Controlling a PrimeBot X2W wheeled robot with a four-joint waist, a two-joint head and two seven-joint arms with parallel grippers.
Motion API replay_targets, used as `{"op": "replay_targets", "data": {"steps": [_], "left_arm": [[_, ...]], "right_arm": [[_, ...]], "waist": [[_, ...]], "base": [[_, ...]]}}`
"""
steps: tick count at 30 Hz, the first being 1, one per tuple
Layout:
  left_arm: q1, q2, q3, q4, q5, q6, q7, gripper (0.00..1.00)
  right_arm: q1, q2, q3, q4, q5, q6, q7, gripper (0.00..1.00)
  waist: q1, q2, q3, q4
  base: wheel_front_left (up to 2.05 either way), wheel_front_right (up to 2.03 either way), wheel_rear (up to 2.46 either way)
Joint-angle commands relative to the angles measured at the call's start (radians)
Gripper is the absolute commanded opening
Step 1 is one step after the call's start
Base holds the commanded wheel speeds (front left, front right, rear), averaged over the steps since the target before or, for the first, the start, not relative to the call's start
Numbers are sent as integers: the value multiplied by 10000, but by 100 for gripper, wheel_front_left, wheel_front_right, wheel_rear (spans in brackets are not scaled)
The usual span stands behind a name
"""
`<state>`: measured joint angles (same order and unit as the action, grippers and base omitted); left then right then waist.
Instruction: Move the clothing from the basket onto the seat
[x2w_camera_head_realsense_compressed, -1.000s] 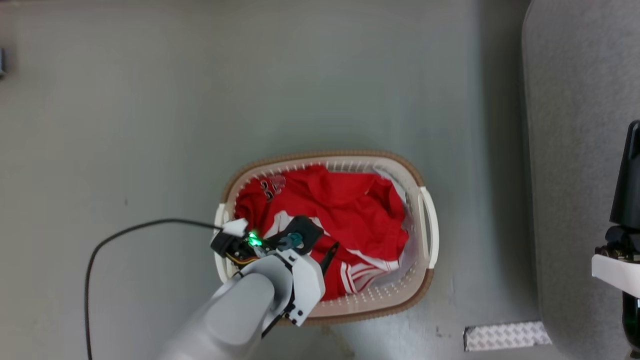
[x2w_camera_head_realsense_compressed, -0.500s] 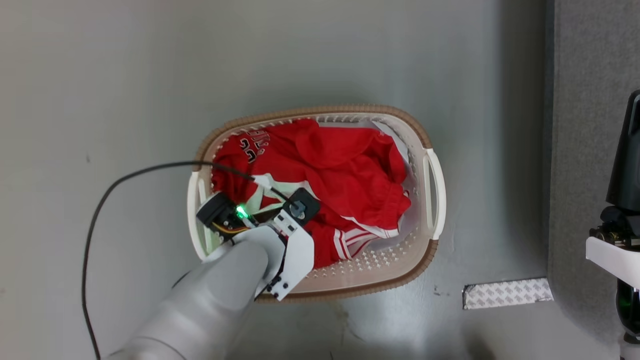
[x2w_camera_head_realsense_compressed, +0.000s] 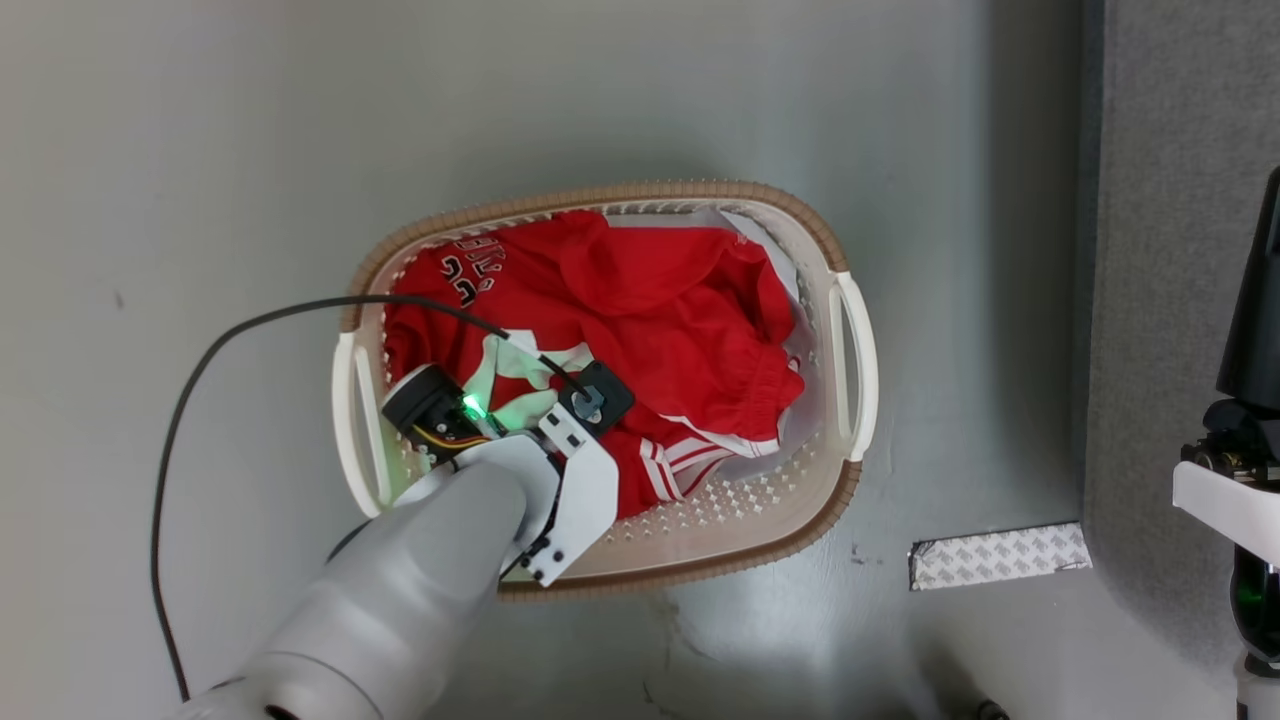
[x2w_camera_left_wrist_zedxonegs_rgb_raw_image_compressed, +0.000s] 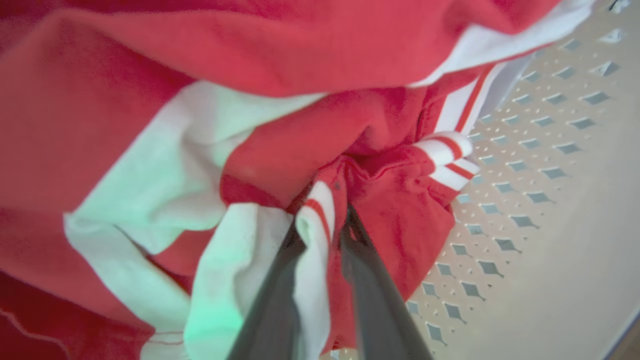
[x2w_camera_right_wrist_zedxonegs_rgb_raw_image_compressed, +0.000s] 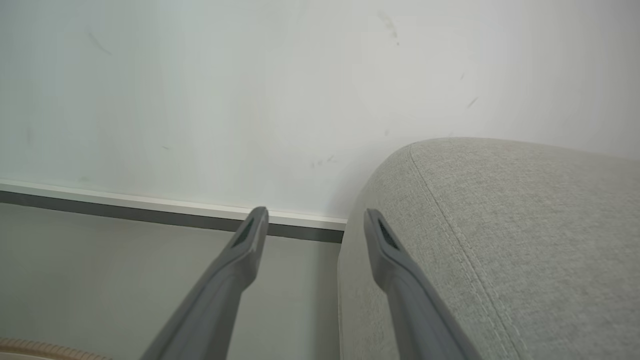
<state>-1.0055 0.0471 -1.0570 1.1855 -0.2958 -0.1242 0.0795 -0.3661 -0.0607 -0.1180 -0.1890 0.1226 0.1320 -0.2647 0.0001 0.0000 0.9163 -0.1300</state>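
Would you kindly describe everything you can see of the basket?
The basket is oval, cream-white perforated plastic with a tan-brown rim and two white loop handles. It stands upright on the grey floor, left of the sofa. Red clothing fills most of it; the left gripper reaches inside, pinching a striped fold.

This is a home-like room, most likely a living room. A grey woven sofa (x2w_camera_right_wrist_zedxonegs_rgb_raw_image_compressed: 500, 240) with rounded edges stands by a plain white wall (x2w_camera_right_wrist_zedxonegs_rgb_raw_image_compressed: 250, 100), which ends in a white-and-dark skirting board (x2w_camera_right_wrist_zedxonegs_rgb_raw_image_compressed: 150, 207). On the smooth grey floor (x2w_camera_head_realsense_compressed: 300, 150) near the sofa sits a perforated plastic laundry basket (x2w_camera_head_realsense_compressed: 640, 188) holding red clothing (x2w_camera_head_realsense_compressed: 660, 320). A patterned strip of tape (x2w_camera_head_realsense_compressed: 998, 556) stuck to the floor and a trailing black cable (x2w_camera_head_realsense_compressed: 230, 335) give it the look of a staged test room.
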Motion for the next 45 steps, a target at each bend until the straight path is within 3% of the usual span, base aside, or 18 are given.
{"op": "replay_targets", "data": {"steps": [1,9,23,32,45], "left_arm": [[41,60,-2,-42,-166,-36,-79,0],[551,54,73,-1031,-1499,-60,-551,0],[2037,51,329,-2016,-2645,-25,-2429,0],[3194,446,338,-3821,-2869,421,-2754,0],[4247,2003,604,-8148,-3183,1691,-1489,0]], "right_arm": [[-128,24,-40,40,53,-24,5,100],[137,60,-46,454,62,-24,3,100],[1831,-144,330,1579,-13,-25,5,100],[3302,-637,1426,2064,357,-25,5,100],[3966,-1246,3049,2380,826,-25,5,100]], "waist": [[-1,0,-76,20],[-1,0,-1371,432],[-1,0,-5445,1467],[-1,0,-7583,1947],[-1,0,-9356,1917]], "base": [[0,0,0],[0,0,0],[0,0,0],[0,0,0],[0,0,0]]}}
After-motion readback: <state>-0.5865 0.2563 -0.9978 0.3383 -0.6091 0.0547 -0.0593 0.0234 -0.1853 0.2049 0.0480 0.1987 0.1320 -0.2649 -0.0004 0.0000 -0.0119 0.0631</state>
